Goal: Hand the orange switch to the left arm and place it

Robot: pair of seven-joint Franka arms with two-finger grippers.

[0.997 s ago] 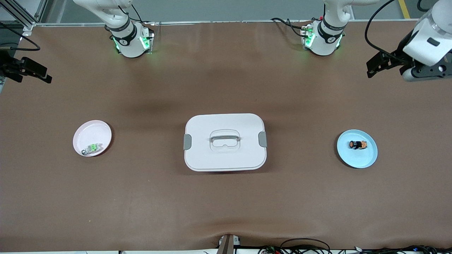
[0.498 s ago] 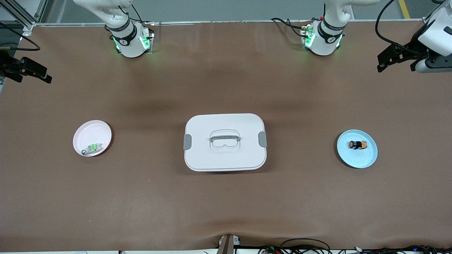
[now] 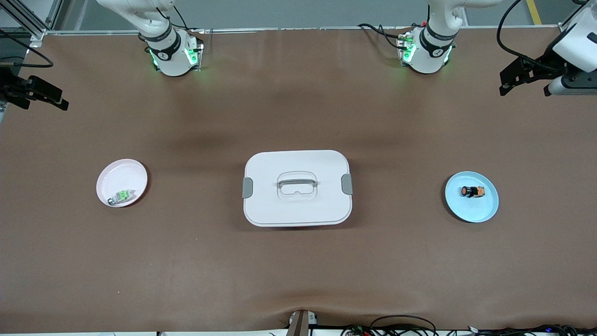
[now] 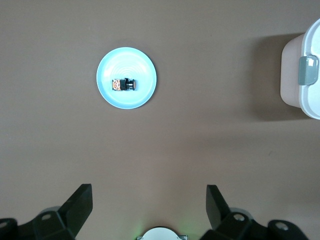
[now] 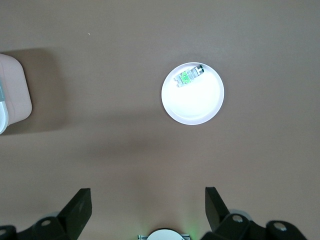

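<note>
Since a second ago, only the left gripper [image 3: 524, 77] is seen to have been drawn back and up toward the table's edge; nothing else has shifted. Its fingers [image 4: 77, 205] are spread fully and nothing is held, and the right gripper [image 3: 39, 95] is likewise wide and empty, waiting at its own end. From the box [image 3: 297, 187] at the centre, the orange switch [image 3: 471, 191] is found at three o'clock, lying on a blue plate [image 3: 480, 212], untouched. At nine o'clock a pink plate [image 3: 119, 175] carries a silver-and-green switch [image 3: 122, 196]. Seemingly, the box is placed between as an obstacle.
</note>
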